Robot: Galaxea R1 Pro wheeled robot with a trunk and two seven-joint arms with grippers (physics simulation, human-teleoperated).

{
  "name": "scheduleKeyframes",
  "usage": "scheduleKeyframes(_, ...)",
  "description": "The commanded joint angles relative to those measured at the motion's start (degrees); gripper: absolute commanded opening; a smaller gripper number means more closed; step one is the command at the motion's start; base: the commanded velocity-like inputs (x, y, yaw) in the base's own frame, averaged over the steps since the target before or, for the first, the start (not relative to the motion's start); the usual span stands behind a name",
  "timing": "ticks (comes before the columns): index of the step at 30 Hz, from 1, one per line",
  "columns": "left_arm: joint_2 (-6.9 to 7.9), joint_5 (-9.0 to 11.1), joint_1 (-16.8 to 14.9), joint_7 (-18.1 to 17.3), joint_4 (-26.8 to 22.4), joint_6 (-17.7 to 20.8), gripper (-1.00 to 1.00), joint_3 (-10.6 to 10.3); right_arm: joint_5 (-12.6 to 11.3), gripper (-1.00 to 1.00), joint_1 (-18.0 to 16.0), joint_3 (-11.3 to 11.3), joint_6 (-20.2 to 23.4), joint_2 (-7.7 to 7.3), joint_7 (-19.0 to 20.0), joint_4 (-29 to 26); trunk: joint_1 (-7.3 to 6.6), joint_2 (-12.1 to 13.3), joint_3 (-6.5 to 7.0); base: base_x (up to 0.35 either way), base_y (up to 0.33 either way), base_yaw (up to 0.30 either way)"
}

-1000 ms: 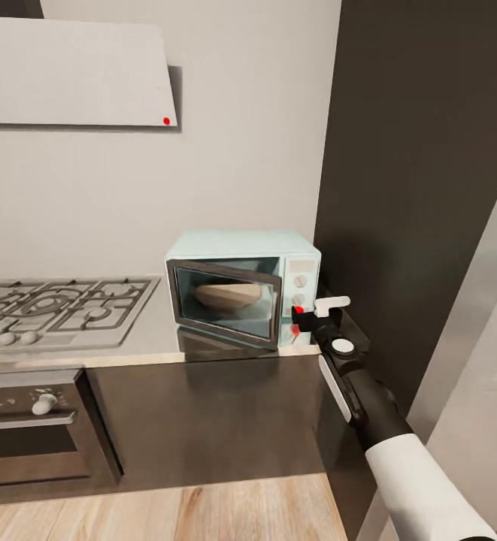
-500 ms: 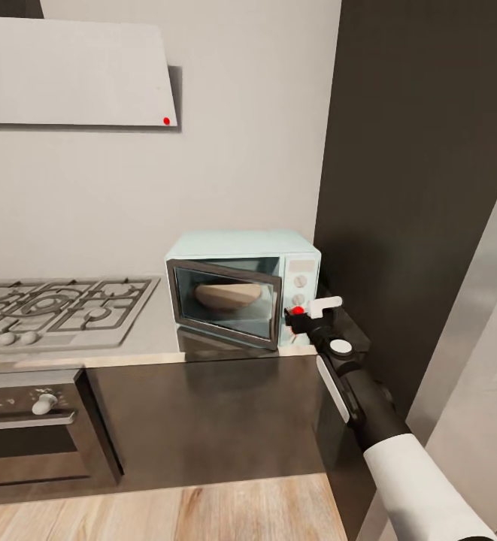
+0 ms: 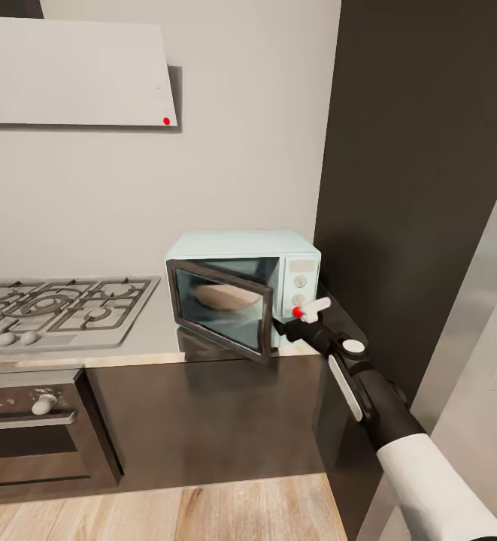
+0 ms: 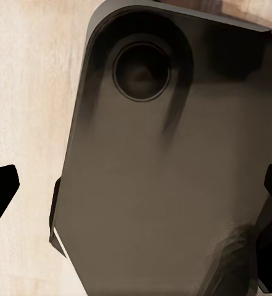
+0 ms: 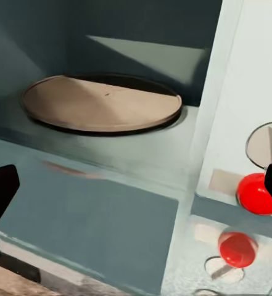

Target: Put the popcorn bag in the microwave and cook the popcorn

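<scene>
No writing reads on the microwave (image 3: 242, 289); you see white knobs (image 3: 300, 281) and a red button (image 5: 256, 193) on its panel. It stands on the countertop (image 3: 154, 330) with its door (image 3: 219, 308) partly ajar. Your right gripper (image 3: 299, 315) sits at the door's free edge, fingers apart, clamped on nothing. Inside lies a tan turntable (image 5: 102, 103); whether the popcorn bag is there you cannot tell. The stove (image 3: 56, 308) is beside, the oven (image 3: 30, 428) below. Your left gripper (image 4: 136, 203) is spread over a dark base (image 4: 166, 166).

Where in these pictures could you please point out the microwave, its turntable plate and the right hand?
microwave (image 3: 240, 243): head view, on its mint-blue top.
turntable plate (image 5: 102, 102): right wrist view, middle of the round tan disc.
right hand (image 3: 297, 319): head view, midway between its fingertips.
</scene>
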Motion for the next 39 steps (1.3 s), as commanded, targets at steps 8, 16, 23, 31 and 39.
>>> scheduleKeyframes(8, 0.0, 0.17, 0.02, -0.1, -0.07, -0.08, 1.0, -0.02, -0.21, 1.0, -0.03, -0.01, 0.32, -0.84, 1.27, -0.05, 0.0, -0.03, -0.05, -0.011, 0.0, 0.0)
scheduleKeyframes(16, -0.04, 0.24, 0.01, -0.02, -0.07, -0.07, 1.0, 0.09, -0.32, 1.0, 0.01, 0.09, 0.23, -0.61, 1.18, 0.26, 0.0, -0.03, -0.05, -0.262, 0.096, 0.0)
scheduleKeyframes(23, 0.0, 0.32, -0.01, -0.02, -0.07, -0.07, 1.0, 0.09, -0.23, 1.0, -0.02, -0.08, 0.23, -0.57, 0.51, 0.39, 0.0, -0.03, -0.05, -0.109, 0.057, 0.0)
scheduleKeyframes(31, 0.06, 0.33, 0.02, -0.08, -0.07, -0.04, 1.0, 0.09, -0.21, 1.0, -0.03, -0.11, 0.23, -0.58, 0.49, 0.39, 0.0, -0.03, -0.05, 0.031, 0.0, 0.0)
scheduleKeyframes(39, 0.0, 0.33, 0.02, -0.09, -0.07, -0.02, 1.0, 0.09, -0.01, 1.0, -0.02, -4.16, 0.23, -0.76, -1.51, 0.36, 0.0, -0.03, -0.05, 0.123, 0.0, 0.0)
